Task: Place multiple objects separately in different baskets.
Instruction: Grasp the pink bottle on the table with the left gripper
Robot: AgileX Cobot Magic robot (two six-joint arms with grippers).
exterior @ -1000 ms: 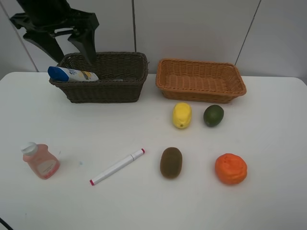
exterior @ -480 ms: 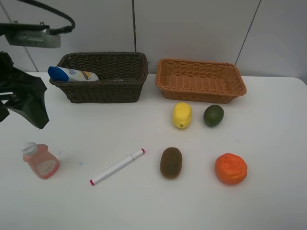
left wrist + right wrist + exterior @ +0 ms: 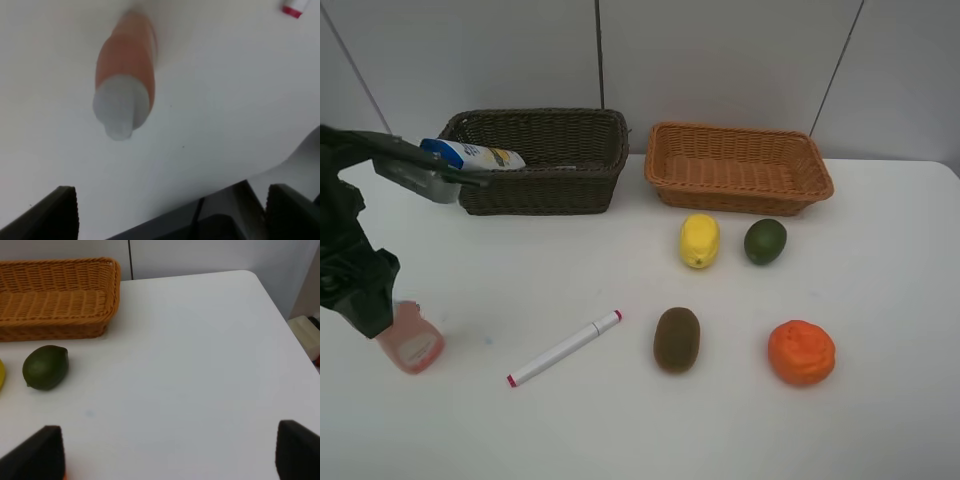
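Note:
The pink bottle (image 3: pixel 412 346) lies at the table's front left, and my left gripper (image 3: pixel 365 315) hangs open just above and beside its cap. In the left wrist view the bottle (image 3: pixel 127 65) lies beyond the open gripper (image 3: pixel 170 202), untouched. The white blue-capped bottle (image 3: pixel 470 155) rests on the dark brown basket (image 3: pixel 535 185). The light tan basket (image 3: pixel 738 170) stands to its right. Lemon (image 3: pixel 699 240), lime (image 3: pixel 765 241), kiwi (image 3: pixel 676 339), orange fruit (image 3: pixel 801 352) and marker (image 3: pixel 565 348) lie on the table. The small dark green bottle is out of view. My right gripper (image 3: pixel 170 452) is open and empty.
The white table (image 3: pixel 880 280) ends at a wall behind the baskets. The right wrist view shows the tan basket (image 3: pixel 55 295), the lime (image 3: pixel 45 367) and the table's rounded far corner (image 3: pixel 250 277). The marker's red tip (image 3: pixel 292 9) shows in the left wrist view.
My left arm has swung from above the dark basket's left end down and forward to the pink bottle. Nothing on the table has moved.

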